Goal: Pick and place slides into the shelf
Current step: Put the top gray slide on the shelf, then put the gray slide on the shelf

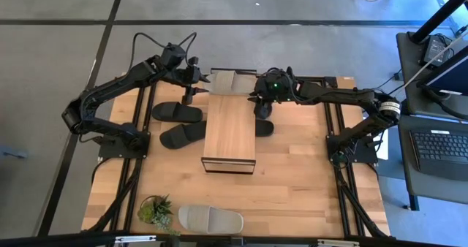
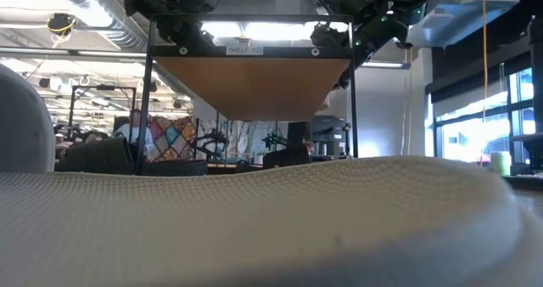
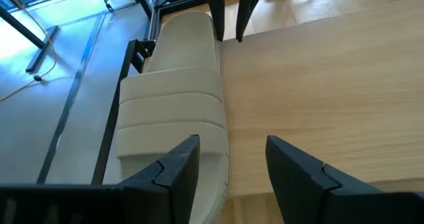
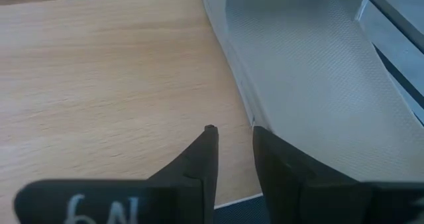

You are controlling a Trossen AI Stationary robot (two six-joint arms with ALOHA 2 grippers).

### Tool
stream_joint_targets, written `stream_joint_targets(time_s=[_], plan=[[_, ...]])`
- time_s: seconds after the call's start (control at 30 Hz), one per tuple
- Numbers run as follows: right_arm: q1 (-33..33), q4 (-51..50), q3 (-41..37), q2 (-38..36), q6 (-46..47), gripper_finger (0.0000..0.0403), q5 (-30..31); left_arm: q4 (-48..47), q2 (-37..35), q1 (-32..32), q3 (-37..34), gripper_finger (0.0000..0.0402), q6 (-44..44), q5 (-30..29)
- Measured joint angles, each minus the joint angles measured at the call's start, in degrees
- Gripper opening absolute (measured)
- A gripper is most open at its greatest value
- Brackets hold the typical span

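Slides lie around the shelf (image 1: 229, 134), which stands mid-worktop (image 1: 307, 196) with its long side running near to far. Nearest, in front of the shelf by the front edge, a beige slide (image 1: 210, 219) lies flat beside a small potted plant (image 1: 156, 210). Left of the shelf, two black slides (image 1: 183, 135) (image 1: 177, 113) lie one behind the other. Just right of the shelf lies a third black slide (image 1: 263, 127).

Over the shelf's far right edge, the right gripper (image 4: 232, 132) hovers, its jaws a narrow gap apart with nothing between them. At the shelf's far left corner, the left gripper (image 3: 228, 144) hovers with jaws part open and empty. Below both grippers, a second beige slide (image 3: 175, 98) lies crosswise against the shelf's far end. Whether it rests on the plank or just beyond it I cannot tell.
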Motion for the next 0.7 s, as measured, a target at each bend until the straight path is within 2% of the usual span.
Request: stream_joint_targets(time_s=[0.17, 0.33, 0.53, 0.7], plan=[[0.9, 0.0, 0.0, -0.9, 0.0, 0.0097, 0.0, -0.4, 0.0, -0.1, 0.0, 0.0165, 0.8, 0.1], [3.9, -2.0, 0.0, -4.8, 0.0, 0.0097, -0.7, -0.4, 0.0, -2.1, 0.0, 0.0165, 5.6, 1.8], [8.8, -8.8, 0.0, -11.4, 1.8, 0.0097, -0.6, -1.3, -2.0, -9.7, 0.0, 0.0165, 7.4, 0.8], [13.0, -14.6, 0.0, -13.6, 5.2, 0.0097, -0.6, -5.8, -5.4, -18.3, 0.0, 0.0165, 7.2, -0.8]])
